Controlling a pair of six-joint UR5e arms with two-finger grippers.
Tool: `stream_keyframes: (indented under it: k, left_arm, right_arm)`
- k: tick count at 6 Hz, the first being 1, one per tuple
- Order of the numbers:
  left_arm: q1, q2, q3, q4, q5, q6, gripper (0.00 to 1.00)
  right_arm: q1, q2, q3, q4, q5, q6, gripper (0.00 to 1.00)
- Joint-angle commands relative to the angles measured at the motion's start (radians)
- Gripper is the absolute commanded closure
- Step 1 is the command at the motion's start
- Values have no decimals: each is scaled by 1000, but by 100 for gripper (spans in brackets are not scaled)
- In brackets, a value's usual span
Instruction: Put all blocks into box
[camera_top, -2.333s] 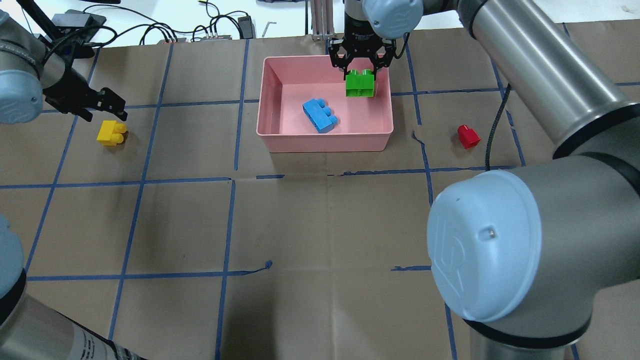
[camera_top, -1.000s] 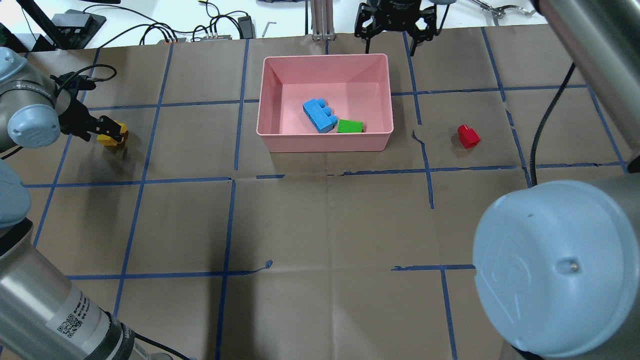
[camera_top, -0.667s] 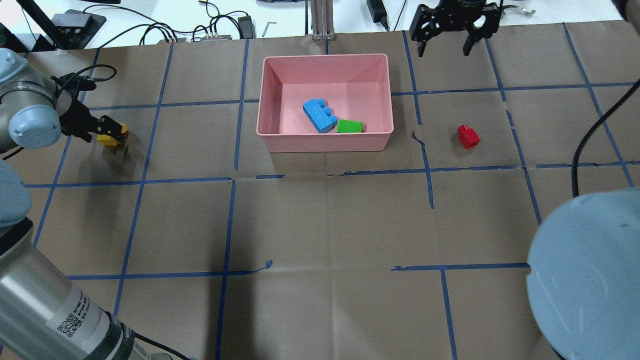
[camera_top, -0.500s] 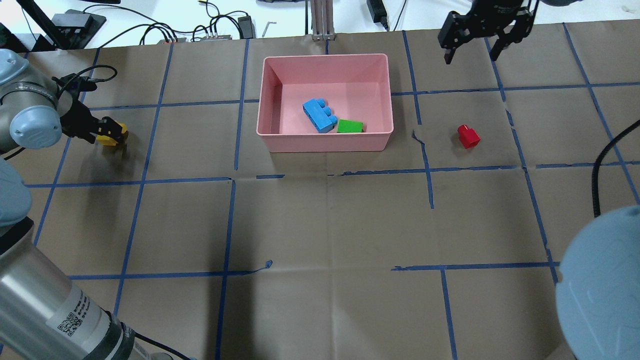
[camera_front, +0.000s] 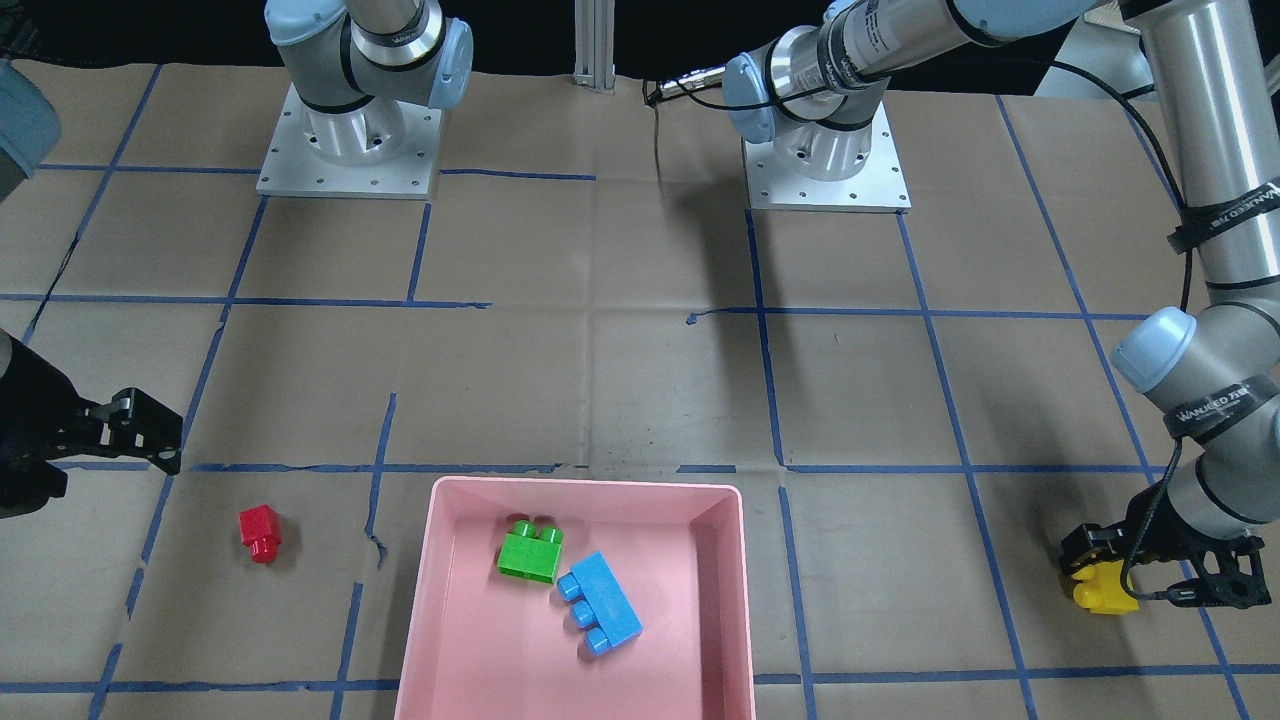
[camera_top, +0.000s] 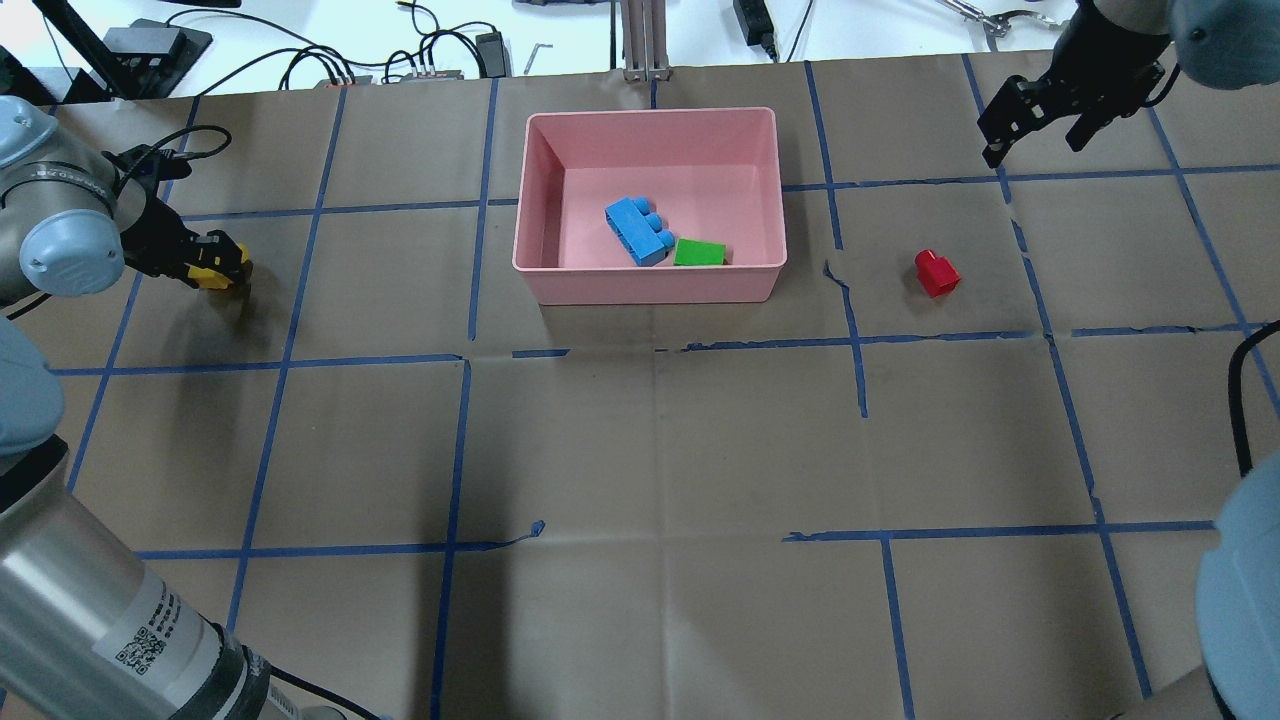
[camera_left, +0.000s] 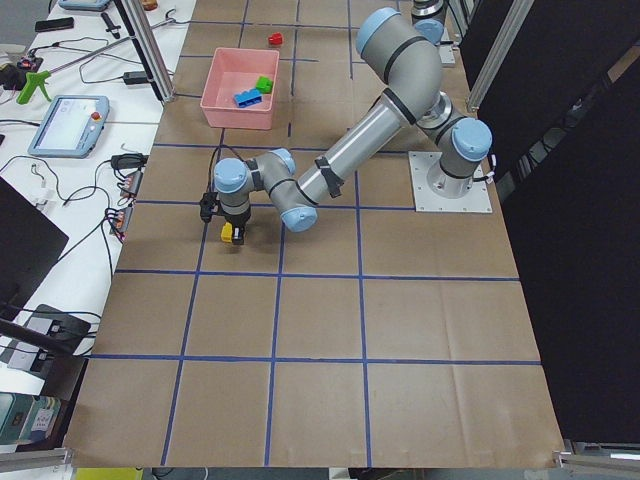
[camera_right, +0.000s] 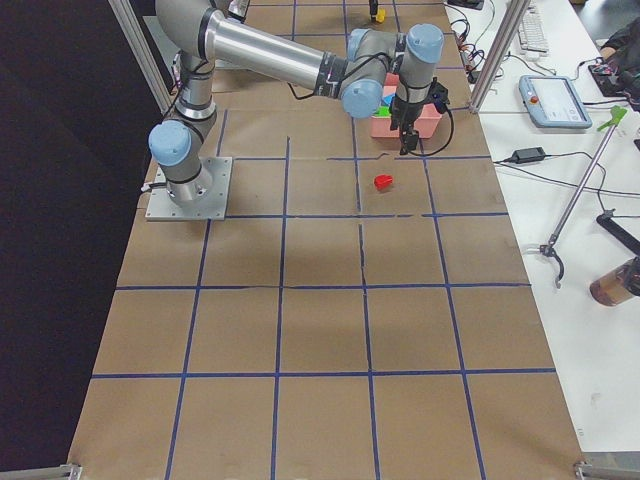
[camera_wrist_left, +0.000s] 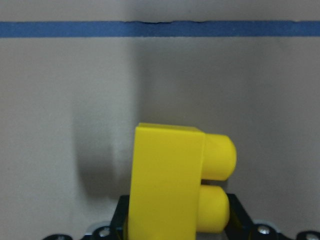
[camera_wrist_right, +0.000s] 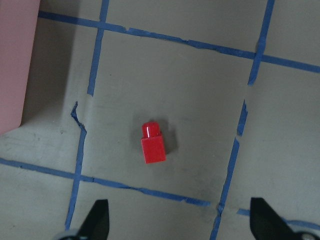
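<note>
Jaws, left gripper (camera_top: 220, 268): closed on the yellow block (camera_wrist_left: 170, 185), out at the table's left side, well apart from the pink box (camera_top: 645, 288). Jaws, right gripper (camera_top: 1034, 150): spread wide, holding nothing, beyond the red block (camera_top: 936, 272) lying on the table (camera_top: 650, 450) right of the box. Blue block (camera_top: 638, 230), green block (camera_top: 699, 252): inside the box, side by side.
</note>
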Motion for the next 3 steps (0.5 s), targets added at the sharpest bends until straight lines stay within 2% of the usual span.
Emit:
stream_keyframes:
  k: [1,3]
  left_arm:
    - [-59,85,-19,-23,0,-169,100]
    - [-281,205,1,-129,3,-668,100]
  right_arm:
    - [37,108,26,-89,1,-115,1]
    - [47,193,78,-248,4,-193,1]
